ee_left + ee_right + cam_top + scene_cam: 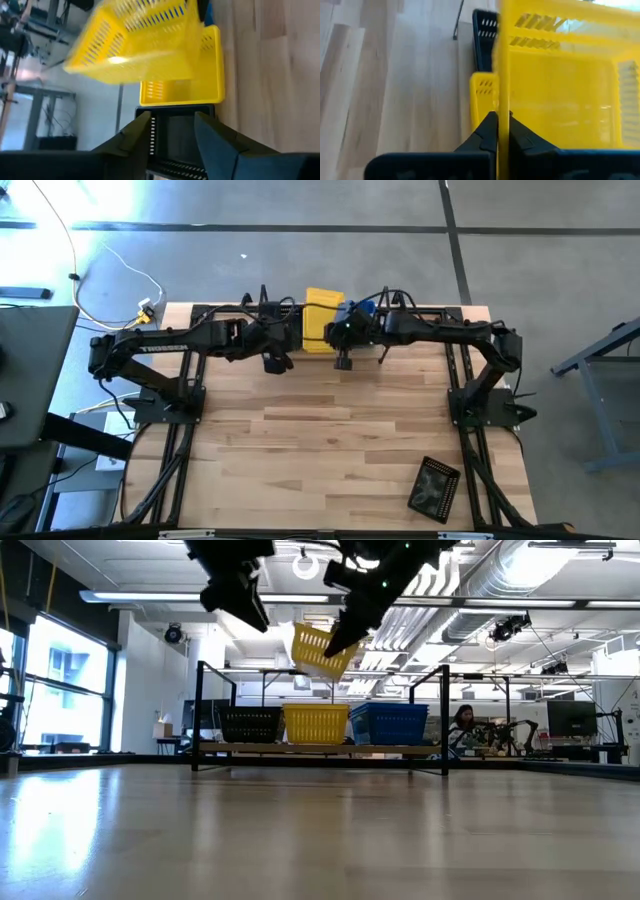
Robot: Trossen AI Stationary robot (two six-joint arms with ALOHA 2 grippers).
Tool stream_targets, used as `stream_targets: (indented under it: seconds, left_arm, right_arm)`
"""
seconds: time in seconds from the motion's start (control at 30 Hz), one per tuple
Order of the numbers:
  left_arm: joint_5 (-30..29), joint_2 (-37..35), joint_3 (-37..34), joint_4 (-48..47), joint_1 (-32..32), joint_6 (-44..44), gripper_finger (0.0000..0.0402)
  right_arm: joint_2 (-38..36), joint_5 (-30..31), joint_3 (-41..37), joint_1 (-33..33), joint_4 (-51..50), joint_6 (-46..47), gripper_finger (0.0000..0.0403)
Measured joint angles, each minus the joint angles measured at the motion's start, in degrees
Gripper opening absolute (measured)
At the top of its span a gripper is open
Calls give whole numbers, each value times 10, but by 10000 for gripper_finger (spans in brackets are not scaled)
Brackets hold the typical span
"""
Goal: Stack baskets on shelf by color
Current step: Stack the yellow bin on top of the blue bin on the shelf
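A yellow basket (pixel 318 650) hangs tilted in the air above the shelf (pixel 300 748), with my right gripper (pixel 340 637) shut on it. On the shelf's board stand a black basket (pixel 250 725), a yellow one (pixel 315 724) and a blue one (pixel 388 724), side by side on their bottoms. My left gripper (pixel 248 602) is open with nothing between its fingers, up and to the left of the held basket. In the left wrist view, the held basket (pixel 135 45) floats over the shelf's yellow basket (pixel 200 85). My right gripper pinches the upper rim of one wall of the yellow basket (pixel 503 107); one finger is inside the basket and one outside. The fingers slant down toward the left. The basket is lifted clear and hangs tilted above the shelf's yellow basket (pixel 482 95).
Another black basket (pixel 435 488) lies on the table near its front right corner. The shelf (pixel 440 312) runs along the table's far edge, between black wire end frames (pixel 445 720). The wooden tabletop (pixel 320 440) in front of it is otherwise bare. A person sits in the room behind.
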Motion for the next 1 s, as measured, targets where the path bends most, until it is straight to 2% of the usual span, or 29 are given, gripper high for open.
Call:
stream_targets:
  seconds: [0.17, 0.47, 1.0]
  left_arm:
    - [2, -41, 0, -33, 0, -67, 136]
    - [2, -86, 0, -80, 1, -129, 135]
    - [3, -89, 0, -110, 1, -138, 133]
  right_arm:
    - [18, -15, 0, -17, -7, 0, 0]
    - [50, -35, 0, -19, 7, -1, 0]
    - [80, -16, 0, -28, -4, 6, 0]
